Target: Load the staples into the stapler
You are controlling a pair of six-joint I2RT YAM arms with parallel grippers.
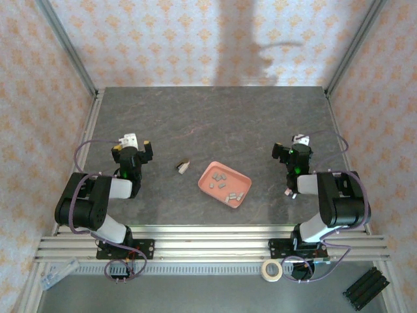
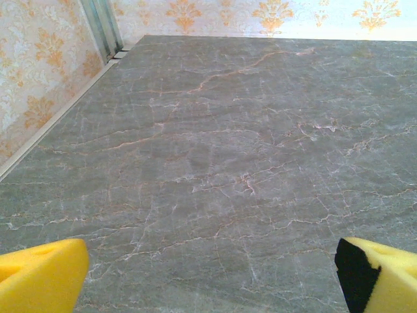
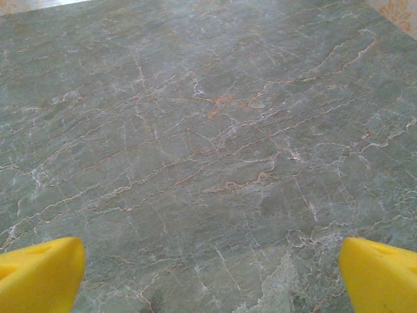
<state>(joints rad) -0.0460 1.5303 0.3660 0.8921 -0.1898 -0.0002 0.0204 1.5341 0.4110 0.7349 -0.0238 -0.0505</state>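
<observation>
The tiny pale stapler (image 1: 183,167) lies on the grey marble table near the middle, just left of a salmon-pink tray (image 1: 210,172). Several small grey staples (image 1: 227,187) lie scattered inside that tray. My left gripper (image 1: 132,147) sits to the left of the stapler, a good gap away, jaws wide open and empty. My right gripper (image 1: 293,151) is right of the tray, also open and empty. In the left wrist view the left gripper (image 2: 212,277) has yellow fingertips (image 2: 40,274) far apart over bare table. The right gripper (image 3: 212,274) stands the same, its fingertips (image 3: 381,277) spread wide.
Aluminium frame posts and patterned walls close in the table on three sides. A roll of tape (image 1: 272,269) and a black block (image 1: 366,287) lie off the table's near edge, beyond the rail. Bare marble stretches behind both grippers.
</observation>
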